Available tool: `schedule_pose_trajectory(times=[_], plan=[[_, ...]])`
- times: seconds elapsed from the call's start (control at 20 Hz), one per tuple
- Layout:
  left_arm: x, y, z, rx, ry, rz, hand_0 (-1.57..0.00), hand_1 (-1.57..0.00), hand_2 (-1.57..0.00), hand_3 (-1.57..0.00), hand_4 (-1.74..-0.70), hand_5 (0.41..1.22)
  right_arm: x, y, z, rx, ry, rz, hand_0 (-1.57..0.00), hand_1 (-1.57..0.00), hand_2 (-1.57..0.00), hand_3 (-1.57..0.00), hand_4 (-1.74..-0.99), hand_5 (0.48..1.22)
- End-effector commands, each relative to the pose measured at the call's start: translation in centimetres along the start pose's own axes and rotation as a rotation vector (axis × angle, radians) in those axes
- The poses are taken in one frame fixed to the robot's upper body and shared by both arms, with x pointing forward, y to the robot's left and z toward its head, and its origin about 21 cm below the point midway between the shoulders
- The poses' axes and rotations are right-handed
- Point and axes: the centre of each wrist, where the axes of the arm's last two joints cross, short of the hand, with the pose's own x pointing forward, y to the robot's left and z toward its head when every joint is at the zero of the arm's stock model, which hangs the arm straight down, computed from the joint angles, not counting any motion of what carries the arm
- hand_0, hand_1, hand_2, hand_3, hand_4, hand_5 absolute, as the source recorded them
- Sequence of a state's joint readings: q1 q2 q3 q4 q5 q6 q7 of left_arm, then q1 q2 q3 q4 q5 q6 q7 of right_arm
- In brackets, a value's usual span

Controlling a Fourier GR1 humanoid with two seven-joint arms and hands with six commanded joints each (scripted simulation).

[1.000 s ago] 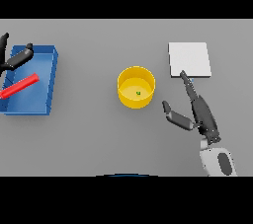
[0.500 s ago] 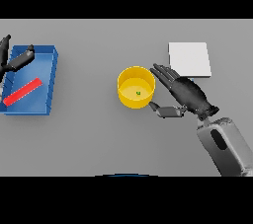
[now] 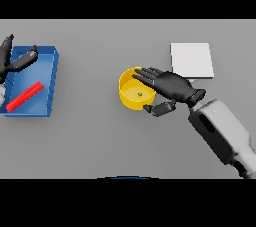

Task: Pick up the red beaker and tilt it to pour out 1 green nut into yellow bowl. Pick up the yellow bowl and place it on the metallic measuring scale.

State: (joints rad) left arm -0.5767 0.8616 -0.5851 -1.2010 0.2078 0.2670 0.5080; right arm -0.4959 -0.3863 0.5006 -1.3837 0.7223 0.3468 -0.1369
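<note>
Head view of a grey bench [image 3: 90, 141] seen from above. Near the centre stands the yellow bowl [image 3: 131, 98], upright, with 1 small green nut [image 3: 140, 94] lying on its floor. The right hand [image 3: 172, 87] reaches in from the lower right on a white and grey arm and sits at the bowl's right side: its dark fingers [image 3: 145, 75] extend over the far right part of the rim, while the thumb [image 3: 159, 109] lies against the outer wall at the near right. The rim is thus between open fingers and thumb, so the hand is only reaching to grasp the bowl; the bowl is not yet held and stays on the bench.

Just beyond the right hand, toward the far right, lies the metallic measuring scale [image 3: 192, 60], a flat pale square plate, apart from the bowl and partly overlapped at its near edge by the wrist.

At the far left sits a blue tray [image 3: 50, 78] with raised walls. Inside it lies the red beaker [image 3: 25, 96], on its side, slanting from lower left to upper right. The left hand [image 3: 15, 60] hovers over the tray's far left corner, fingers spread and released, holding nothing.
</note>
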Motion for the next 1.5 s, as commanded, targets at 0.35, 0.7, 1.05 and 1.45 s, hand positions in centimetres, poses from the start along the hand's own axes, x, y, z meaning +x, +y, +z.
schedule_pose_trajectory(times=[0.35,0.7,1.05,1.45], plan=[[0.1,0.9,0.0,0.001,-0.012,-0.015,0.00,0.00,0.00,0.00,-0.80,0.733,0.2,0.5,-3.0,0.154,-0.045,0.040,0.00,0.00,0.00,0.00,-1.260,0.679],[-0.1,0.7,0.0,0.001,-0.003,-0.009,0.00,0.00,0.00,0.00,-0.80,0.736,0.5,1.0,-4.5,0.260,-0.020,0.087,0.00,0.00,0.00,0.00,-1.306,0.681],[0.2,0.9,-0.3,0.000,-0.010,-0.007,0.00,0.00,0.00,0.00,-0.79,0.723,1.0,1.0,-5.2,0.305,0.003,0.147,-0.09,-0.11,-0.13,-0.16,-1.362,0.820],[0.1,0.9,0.4,0.008,-0.014,-0.002,0.00,0.00,0.00,0.00,-0.80,0.727,0.8,1.0,-4.8,0.387,0.000,0.126,-1.29,-1.27,-1.26,-1.02,-1.649,1.154]])
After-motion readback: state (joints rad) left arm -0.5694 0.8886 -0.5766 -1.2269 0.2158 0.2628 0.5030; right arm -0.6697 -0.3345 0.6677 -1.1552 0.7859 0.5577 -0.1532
